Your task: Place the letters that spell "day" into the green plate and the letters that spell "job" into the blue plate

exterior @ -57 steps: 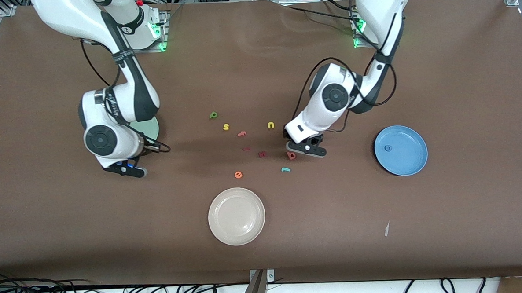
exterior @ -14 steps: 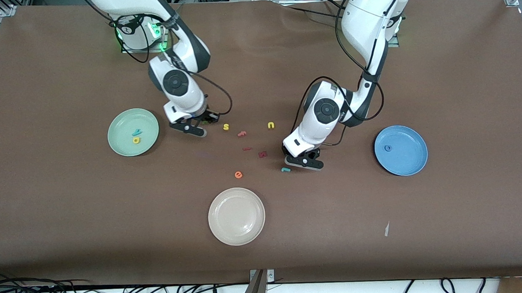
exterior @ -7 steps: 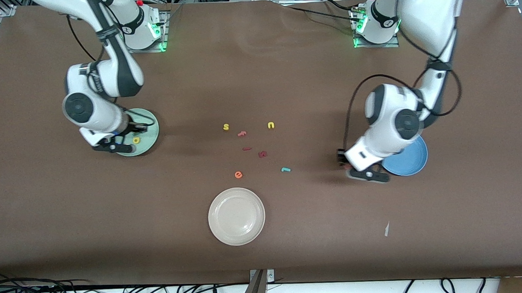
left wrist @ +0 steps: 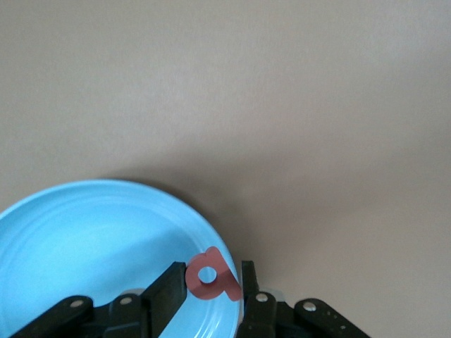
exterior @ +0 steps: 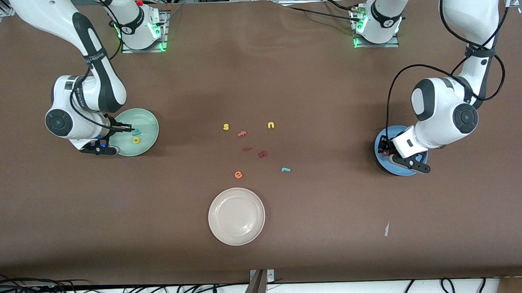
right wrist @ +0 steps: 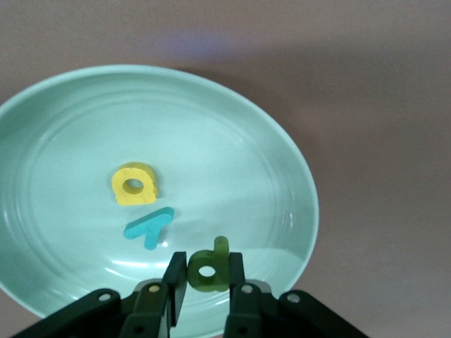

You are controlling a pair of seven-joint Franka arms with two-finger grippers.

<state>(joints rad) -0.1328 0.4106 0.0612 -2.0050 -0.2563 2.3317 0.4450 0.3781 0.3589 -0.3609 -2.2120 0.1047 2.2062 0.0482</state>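
a brown table (exterior: 291, 233) seen from above w/ two white robot arms, bases along the top of the frame. at mid-left of the front view sits the green plate (exterior: 147, 120), holding the yellow "a" (exterior: 136, 140) and the teal "y" (exterior: 136, 132) side by side. the right gripper (exterior: 104, 149) hangs over that plate's edge nearest the right arm's end of the table; in the right wrist view its fingers (right wrist: 175, 276) are pinched on the dark green "d" (right wrist: 209, 267), held just above the plate floor, close to the "y" (right wrist: 149, 227) and "a" (right wrist: 134, 184). at mid-right of the front view is the blue plate (exterior: 381, 137), mostly covered by the left arm. the left gripper (exterior: 391, 155) hangs over it; the left wrist view, bottom centre, shows its fingers (left wrist: 168, 292) clamped on the pinkish-red "b" (left wrist: 211, 274), over the plate's rim. the orange "o" can be made out in the front view. in the centre of the frame lie loose letters: the teal "j" (exterior: 286, 169) on the table, nearer the camera than the rest except the orange "o" (exterior: 238, 174); a yellow "s" (exterior: 226, 127), yellow "u" (exterior: 271, 125), pink "f" (exterior: 242, 133) and two dark red letters (exterior: 262, 154). lower centre, a cream-white plate (exterior: 236, 216).
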